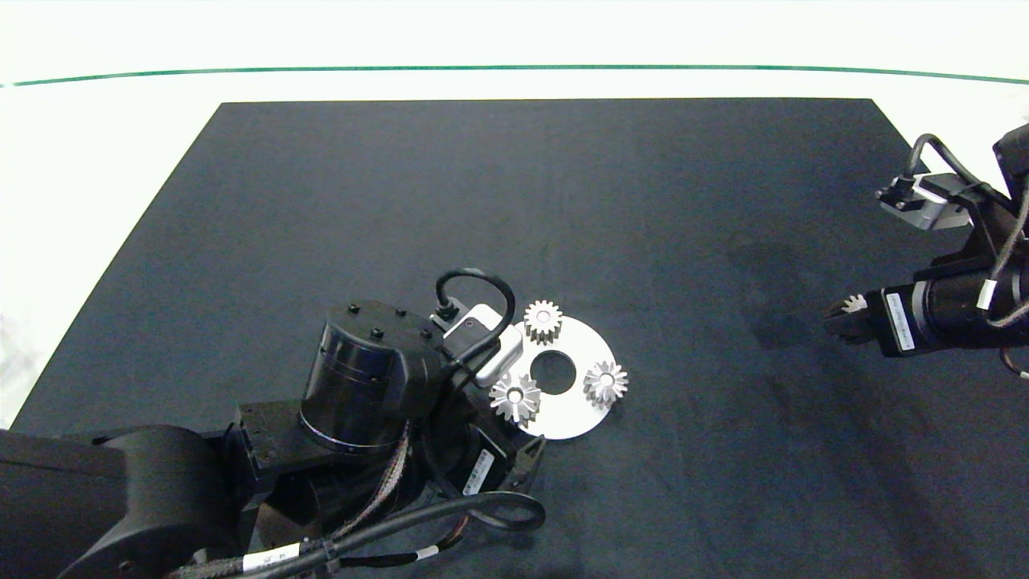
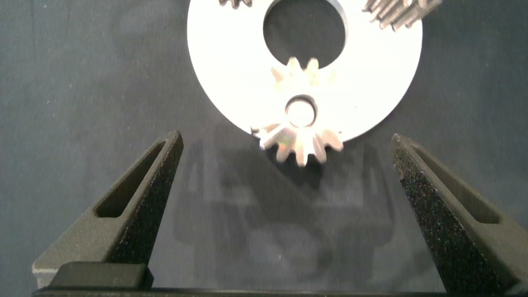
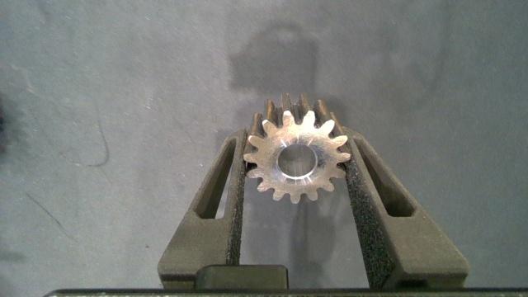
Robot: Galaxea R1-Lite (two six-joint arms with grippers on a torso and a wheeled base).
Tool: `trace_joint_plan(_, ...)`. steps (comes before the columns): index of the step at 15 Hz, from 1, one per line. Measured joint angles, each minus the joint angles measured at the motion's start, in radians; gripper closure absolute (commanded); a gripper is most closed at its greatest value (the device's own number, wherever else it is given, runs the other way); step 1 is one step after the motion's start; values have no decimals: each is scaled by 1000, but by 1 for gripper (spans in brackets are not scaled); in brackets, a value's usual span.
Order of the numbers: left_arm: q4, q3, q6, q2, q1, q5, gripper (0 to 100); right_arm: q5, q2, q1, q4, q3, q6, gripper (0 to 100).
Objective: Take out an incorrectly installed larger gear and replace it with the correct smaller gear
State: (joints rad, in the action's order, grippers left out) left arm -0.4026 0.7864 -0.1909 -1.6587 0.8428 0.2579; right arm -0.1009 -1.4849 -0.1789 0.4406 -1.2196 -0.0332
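My left end effector (image 2: 285, 206) hangs spread wide over the worktop, just short of the round plate (image 1: 580, 342). The larger gear (image 2: 299, 124) sits on the plate's near rim, on its pin, between my fingers' line of approach but not yet between the pads. My right end effector (image 3: 295, 165) is well off toward the worktop's right edge, clamped on the smaller gear (image 3: 295, 157), its teeth caught between the two pads.

The risks, as I judge them: if I close the left fingers on the tips of those long teeth, not across the body, the gear could cock on its pin and jam as I lift. The plate looks loose on the mat, so a sideways push might slide it, taking the two other gears (image 1: 543, 320) (image 1: 605, 382) with it. On the right, the hold is only tooth contact; a jolt might rotate or drop the gear.
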Motion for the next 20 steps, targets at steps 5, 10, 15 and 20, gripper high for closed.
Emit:
trace_joint_plan(5, -30, 20, 0, -39, 7, 6, 0, 15, 9, 40, -1, 11, 0, 78)
trace_joint_plan(10, -35, 26, 1, -59, 9, 6, 0, 18, 13, 45, 0, 11, 1, 78)
trace_joint_plan(15, -80, 28, 0, -87, 7, 18, 2, 19, 14, 53, -1, 11, 0, 78)
trace_joint_plan(20, -82, 27, -2, -93, 8, 20, 13, 18, 15, 53, 0, 11, 0, 78)
